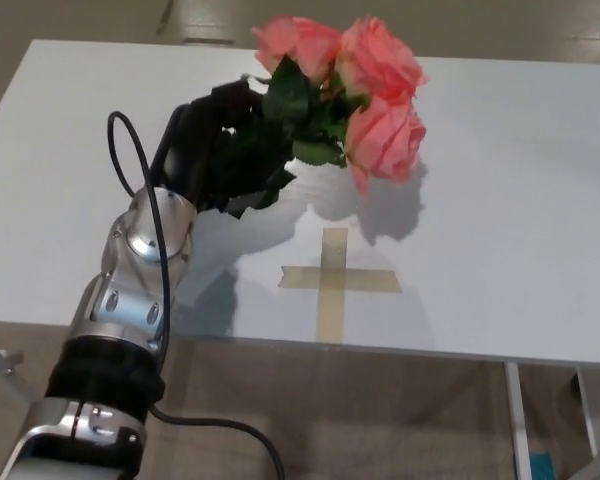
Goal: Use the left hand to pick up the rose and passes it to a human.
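Observation:
My left hand (218, 145) is shut on the stems of a bunch of pink roses (365, 85) with green leaves (298, 110). It holds the bunch up in the air above the white table (510, 200), blooms pointing right. The stems are hidden inside the black fingers. The roses cast a shadow on the tabletop just above a tape cross (334, 280). My silver left forearm (135, 280) rises from the lower left. My right hand does not show.
The table's front edge runs across the lower part of the view, with a table leg (520, 420) and floor below it. A black cable (130, 190) loops along my left wrist.

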`<state>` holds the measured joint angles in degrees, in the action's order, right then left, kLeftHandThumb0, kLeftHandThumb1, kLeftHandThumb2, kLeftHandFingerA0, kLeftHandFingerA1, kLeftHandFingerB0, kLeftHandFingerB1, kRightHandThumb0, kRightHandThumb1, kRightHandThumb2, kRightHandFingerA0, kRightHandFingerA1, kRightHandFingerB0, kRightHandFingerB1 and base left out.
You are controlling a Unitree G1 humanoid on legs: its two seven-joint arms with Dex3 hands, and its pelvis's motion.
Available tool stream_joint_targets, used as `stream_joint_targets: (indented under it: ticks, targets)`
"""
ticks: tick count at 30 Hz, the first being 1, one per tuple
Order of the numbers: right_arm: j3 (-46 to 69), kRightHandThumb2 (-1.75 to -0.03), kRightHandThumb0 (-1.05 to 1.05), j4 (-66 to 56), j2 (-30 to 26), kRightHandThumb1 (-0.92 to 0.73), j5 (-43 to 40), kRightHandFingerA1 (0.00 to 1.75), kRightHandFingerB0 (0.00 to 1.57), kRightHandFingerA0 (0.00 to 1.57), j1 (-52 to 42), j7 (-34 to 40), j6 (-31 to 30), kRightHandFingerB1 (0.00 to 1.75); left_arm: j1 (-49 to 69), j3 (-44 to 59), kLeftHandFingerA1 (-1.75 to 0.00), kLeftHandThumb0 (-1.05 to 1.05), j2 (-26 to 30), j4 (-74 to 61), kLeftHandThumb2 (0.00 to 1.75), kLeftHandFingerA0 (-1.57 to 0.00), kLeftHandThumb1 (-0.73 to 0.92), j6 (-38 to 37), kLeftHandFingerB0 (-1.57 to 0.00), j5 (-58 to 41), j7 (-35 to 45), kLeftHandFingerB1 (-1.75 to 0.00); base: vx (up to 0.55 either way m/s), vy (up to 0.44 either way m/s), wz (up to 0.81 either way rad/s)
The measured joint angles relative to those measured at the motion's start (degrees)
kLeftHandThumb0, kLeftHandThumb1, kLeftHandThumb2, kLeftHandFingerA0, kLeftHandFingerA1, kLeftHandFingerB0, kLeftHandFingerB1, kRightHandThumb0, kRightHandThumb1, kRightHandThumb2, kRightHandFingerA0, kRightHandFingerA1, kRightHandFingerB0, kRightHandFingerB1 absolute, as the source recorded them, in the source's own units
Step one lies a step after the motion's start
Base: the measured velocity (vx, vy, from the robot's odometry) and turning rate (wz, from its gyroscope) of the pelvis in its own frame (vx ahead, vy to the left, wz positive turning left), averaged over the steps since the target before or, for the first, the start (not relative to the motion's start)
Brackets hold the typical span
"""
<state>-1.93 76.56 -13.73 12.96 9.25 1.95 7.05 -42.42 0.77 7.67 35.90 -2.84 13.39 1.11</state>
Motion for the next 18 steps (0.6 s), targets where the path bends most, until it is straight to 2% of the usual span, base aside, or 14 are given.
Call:
stream_joint_targets:
  ticks: [3,4,6,18]
  targets:
    - [-0.2,-0.59,-0.37,0.0,0.0,-0.66,0.0,0.49,0.6,0.75,0.1,0.0,-0.1,0.43,-0.4,0.9,-1.41,-0.17,-0.4,-4.3,0.68,-0.86,0.87,1.4,-0.73,-1.7,1.2,-1.08,0.0,0.0,0.0]
    - [-0.3,-0.59,-0.37,0.0,0.0,-0.66,0.0,0.49,0.6,0.75,0.2,-0.1,-0.1,0.43,-0.6,1.2,-1.42,-0.17,-0.5,-5.4,0.69,-0.92,0.86,1.9,-0.73,-2.3,1.6,-1.09,0.0,0.0,0.0]
    - [-0.4,-0.59,-0.37,0.0,-0.1,-0.65,0.0,0.49,0.59,0.74,0.4,-0.1,-0.1,0.43,-0.9,2.4,-1.44,-0.16,-1.2,-8.1,0.7,-0.96,0.83,3.6,-0.75,-3.9,2.5,-1.08,0.0,0.0,0.0]
    - [-0.8,-0.59,-0.37,0.0,-0.1,-0.65,0.0,0.49,0.59,0.74,0.4,-0.4,-0.3,0.43,-1.4,7.1,-1.45,-0.18,-5.2,-21.7,0.7,-0.98,0.82,15.1,-0.78,-12.9,6.0,-1.03,0.0,0.0,0.0]
